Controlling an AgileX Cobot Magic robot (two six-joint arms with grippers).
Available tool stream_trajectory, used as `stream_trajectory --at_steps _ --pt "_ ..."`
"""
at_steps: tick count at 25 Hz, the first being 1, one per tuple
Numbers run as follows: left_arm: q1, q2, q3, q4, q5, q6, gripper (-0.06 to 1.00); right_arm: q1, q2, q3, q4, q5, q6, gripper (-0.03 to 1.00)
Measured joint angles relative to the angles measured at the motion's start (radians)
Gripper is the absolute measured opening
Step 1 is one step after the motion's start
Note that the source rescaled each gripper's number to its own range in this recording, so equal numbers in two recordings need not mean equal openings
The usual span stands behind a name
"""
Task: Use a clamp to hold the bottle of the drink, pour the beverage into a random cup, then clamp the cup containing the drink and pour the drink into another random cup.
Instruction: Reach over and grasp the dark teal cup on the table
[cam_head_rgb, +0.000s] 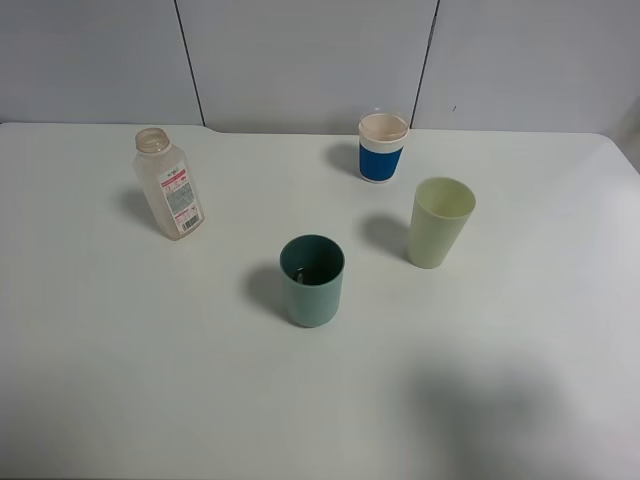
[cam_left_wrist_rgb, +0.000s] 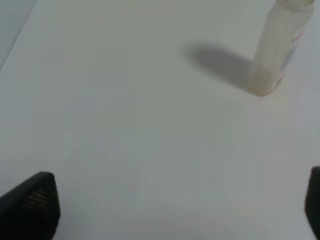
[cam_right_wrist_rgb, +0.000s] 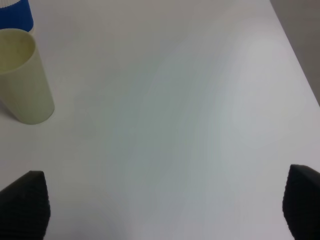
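While neither arm is reaching into the exterior high view, the white table (cam_head_rgb: 120, 350) is carrying four things standing upright and well apart from one another. The bottle (cam_head_rgb: 168, 185) is standing at the rear left with its wide neck uncapped and its pink-and-white label facing the front, and its clear body is showing no dark liquid. The teal tumbler (cam_head_rgb: 312, 280) is sitting near the middle of the table, in front of the others. Its dark inside is showing only a small brownish fleck (cam_head_rgb: 303, 277) at the bottom, too small to make out. The pale yellow-green tumbler (cam_head_rgb: 440, 222) is standing to the right of the teal one and a little further back, with the blue-banded white cup (cam_head_rgb: 383, 147) behind both near the grey wall panels (cam_head_rgb: 300, 60). A soft shadow (cam_head_rgb: 480, 410) is lying across the front right of the table. The left gripper (cam_left_wrist_rgb: 172, 210) is hovering over bare table with its jaws standing wide apart and nothing between them, and the bottle (cam_left_wrist_rgb: 277, 50) is standing well ahead of it and off to one side. The right gripper (cam_right_wrist_rgb: 162, 207) is likewise hanging over bare table with its jaws apart and empty. The pale yellow-green tumbler (cam_right_wrist_rgb: 25, 75) is showing ahead of one fingertip (cam_right_wrist_rgb: 22, 205), with the blue-banded white cup (cam_right_wrist_rgb: 15, 12) just beyond it.
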Motion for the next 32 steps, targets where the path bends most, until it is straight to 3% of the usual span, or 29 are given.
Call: stream_trajectory --at_steps 6,16,18,24,28,32 --pt "0.0 0.0 0.0 -0.003 0.0 0.0 1.0 0.0 0.073 -0.013 0.005 -0.027 0.0 0.76" --pt "0.0 0.0 0.0 -0.003 0.0 0.0 1.0 0.0 0.379 -0.057 0.068 -0.318 -0.001 0.76" --pt "0.0 0.0 0.0 -0.003 0.0 0.0 1.0 0.0 0.496 -0.057 0.108 -0.43 -0.033 0.76" --pt "0.0 0.0 0.0 -0.003 0.0 0.0 1.0 0.004 0.682 -0.057 0.117 -0.578 -0.102 0.76" --pt "0.0 0.0 0.0 -0.003 0.0 0.0 1.0 0.108 0.826 -0.057 0.114 -0.767 -0.123 0.76" --pt "0.0 0.0 0.0 -0.003 0.0 0.0 1.0 0.27 0.921 -0.057 0.113 -0.944 -0.123 0.76"
